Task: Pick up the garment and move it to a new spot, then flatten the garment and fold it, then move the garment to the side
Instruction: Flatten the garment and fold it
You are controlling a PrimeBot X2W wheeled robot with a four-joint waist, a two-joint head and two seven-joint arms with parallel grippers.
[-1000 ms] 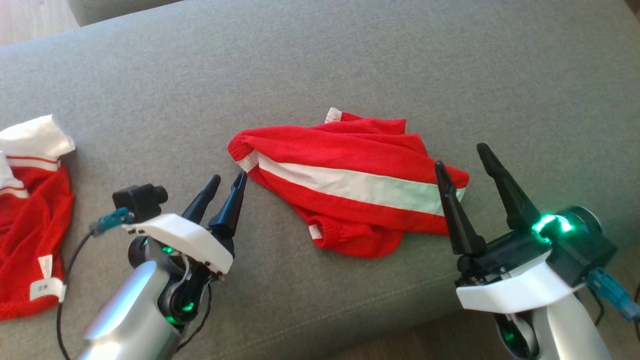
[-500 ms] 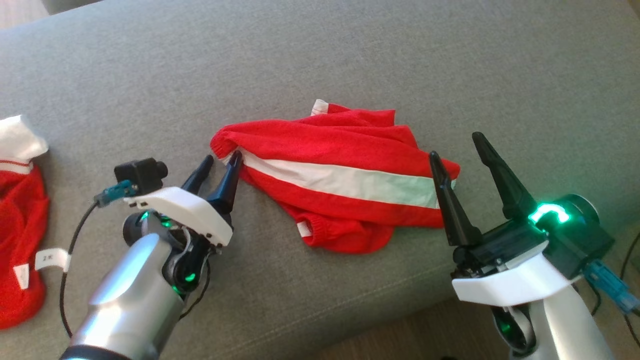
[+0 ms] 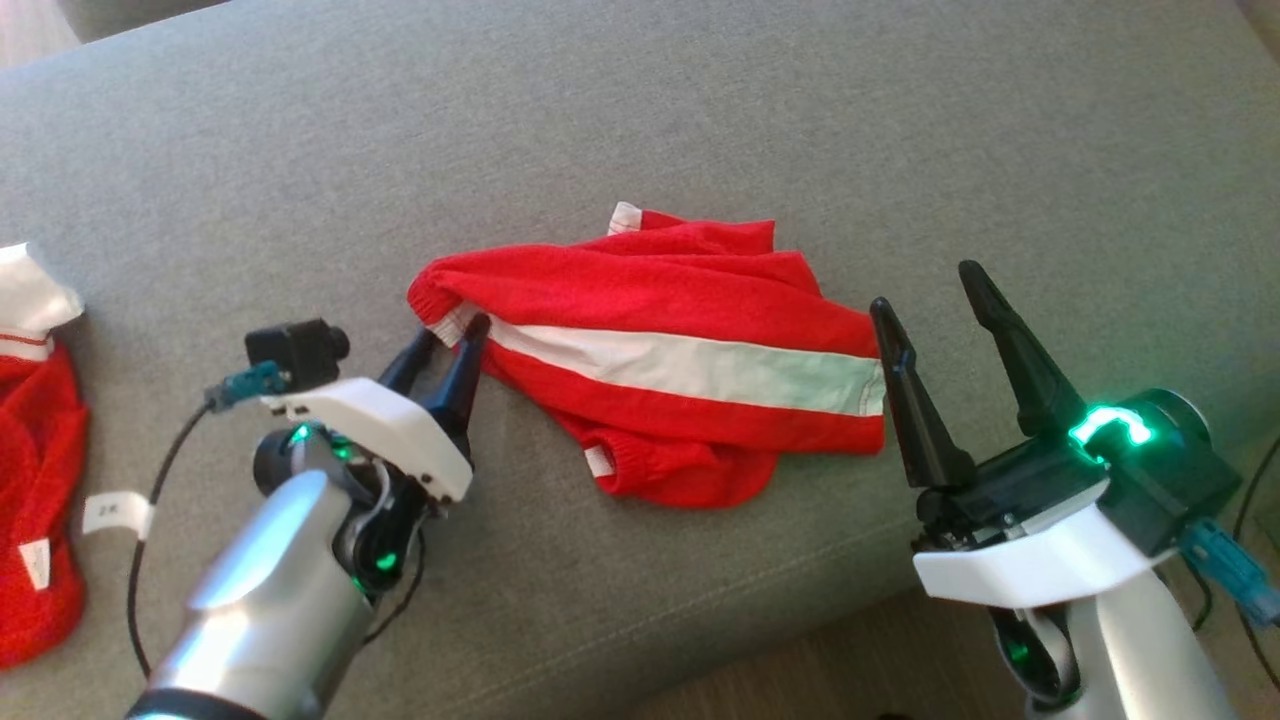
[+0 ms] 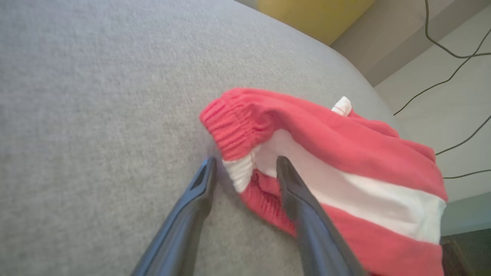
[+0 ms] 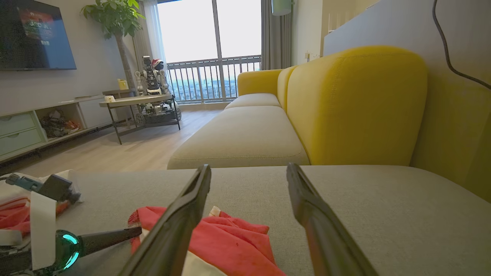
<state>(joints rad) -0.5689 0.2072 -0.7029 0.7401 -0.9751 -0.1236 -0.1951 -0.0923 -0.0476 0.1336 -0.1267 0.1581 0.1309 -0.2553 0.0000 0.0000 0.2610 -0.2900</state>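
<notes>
Left claw (image 3: 455,328) closer, narrower yet parted astride a cuff (image 4: 239,172) of the garment (image 3: 680,290); right claw (image 3: 924,287) spread wide.

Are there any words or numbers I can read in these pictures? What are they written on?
"2K": on a white tag on my left arm's cable at the left edge of the head view.
Second white tag just below it: too small to read.
TV screen on the wall: some writing, too blurred to read.
Red and white garment in the middle: no writing to see.
</notes>
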